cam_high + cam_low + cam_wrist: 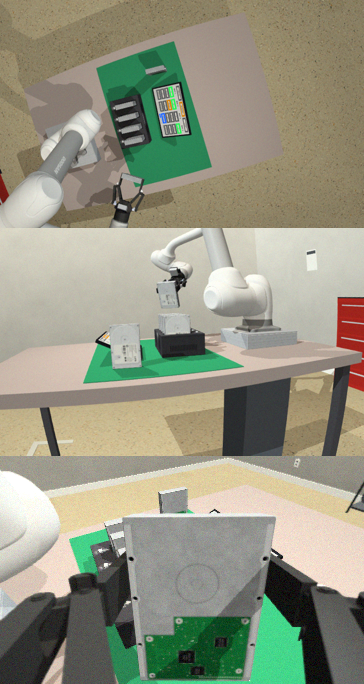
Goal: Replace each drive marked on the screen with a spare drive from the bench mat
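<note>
On my green rectangular mat (185, 158) (166, 370), the black boxy dock (146, 126) (185, 346) holds four silver slab drives (131, 128) (177, 324); in the top view, the black-framed flat screen (171, 110) stands right of it.

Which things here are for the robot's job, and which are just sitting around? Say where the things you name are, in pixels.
For the job:
- the pincer (132, 178) (167, 283) (195, 565)
- the drive in the pincer (132, 178) (167, 295) (197, 566)
- the drive standing on the mat (155, 69) (125, 346) (173, 501)
- the black dock (146, 130) (183, 346) and its four drives
- the screen (165, 120) (103, 339)
- the green mat (177, 158) (187, 365) (282, 656)

Just there:
- the red drawers (3, 189) (351, 330)
- the white wall panel (311, 261)
</note>
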Available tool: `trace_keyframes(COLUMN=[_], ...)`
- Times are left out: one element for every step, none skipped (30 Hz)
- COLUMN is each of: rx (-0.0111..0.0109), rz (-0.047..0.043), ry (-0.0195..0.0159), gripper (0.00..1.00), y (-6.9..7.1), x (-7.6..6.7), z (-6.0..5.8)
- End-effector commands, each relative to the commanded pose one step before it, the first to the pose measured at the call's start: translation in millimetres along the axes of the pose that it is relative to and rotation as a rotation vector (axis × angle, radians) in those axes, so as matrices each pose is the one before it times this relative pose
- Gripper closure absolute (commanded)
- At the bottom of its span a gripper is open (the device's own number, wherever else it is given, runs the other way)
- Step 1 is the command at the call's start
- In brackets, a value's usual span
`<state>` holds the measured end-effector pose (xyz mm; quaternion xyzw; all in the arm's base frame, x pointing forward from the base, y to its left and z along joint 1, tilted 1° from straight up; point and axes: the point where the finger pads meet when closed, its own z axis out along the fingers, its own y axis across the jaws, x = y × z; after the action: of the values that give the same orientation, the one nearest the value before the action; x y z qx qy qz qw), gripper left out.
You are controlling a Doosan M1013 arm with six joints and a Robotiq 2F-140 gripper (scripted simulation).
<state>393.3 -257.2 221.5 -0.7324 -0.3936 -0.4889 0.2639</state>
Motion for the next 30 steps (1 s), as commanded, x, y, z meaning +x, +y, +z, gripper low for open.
trace_keyframes(rx=[0.00085,0.00069,0.0006,0.00039,0.00006,-0.0004,-0.00094,-0.00153,0.00041,0.00126,0.00075,0.00029,-0.00009,-0.00037,0.0,0.0,-0.00054,-0.0006,-0.00058,-0.00048,-0.00034,-0.0002,-0.00008,-0.00001,0.0,0.0,0.0,0.0,0.0,0.0], rz=[-0.00063,0.00017,0.00014,0.00007,-0.00003,-0.00018,-0.00035,-0.00055,-0.00003,0.00025,0.00013,0.00002,-0.00007,-0.00013,0.0,0.0,-0.00017,-0.00019,-0.00017,-0.00014,-0.0001,-0.00006,-0.00002,0.0,0.0,0.0,0.0,0.0,0.0,0.0], ry=[0.0214,0.01483,0.01789,0.0207,0.02316,0.02518,0.02667,0.02759,0.0271,0.02639,0.02555,0.02414,0.02224,0.01989,0.0,0.0,0.01721,0.01428,0.01125,0.00825,0.00545,0.00304,0.00121,0.00018,0.0,0.0,0.0,0.0,0.0,0.0], gripper=[0.9,0.9,0.9,0.9,0.9,0.9,0.9,0.9,0.9,0.9,0.9,0.9,0.9,0.9,0.9,0.9,0.9,0.9,0.9,0.9,0.9,0.9,0.9,0.9,0.9,0.9,0.9,0.9,0.9,0.9], y=[0.05,-0.08,-0.07,-0.04,0.0,0.05,0.11,0.18,-0.04,-0.14,-0.08,-0.03,0.01,0.04,0.0,0.0,0.06,0.07,0.07,0.05,0.04,0.02,0.01,0.0,0.0,0.0,0.0,0.0,0.0,0.0], x=[0.41,-0.02,-0.01,0.0,0.01,0.03,0.06,0.09,0.02,-0.02,-0.01,0.01,0.02,0.02,0.0,0.0,0.03,0.03,0.03,0.02,0.02,0.01,0.0,0.0,0.0,0.0,0.0,0.0,0.0,0.0], z=[0.14,0.21,0.18,0.12,0.01,-0.13,-0.29,-0.47,0.13,0.39,0.23,0.09,-0.03,-0.12,0.0,0.0,-0.17,-0.19,-0.18,-0.15,-0.11,-0.06,-0.03,0.0,0.0,0.0,0.0,0.0,0.0,0.0])
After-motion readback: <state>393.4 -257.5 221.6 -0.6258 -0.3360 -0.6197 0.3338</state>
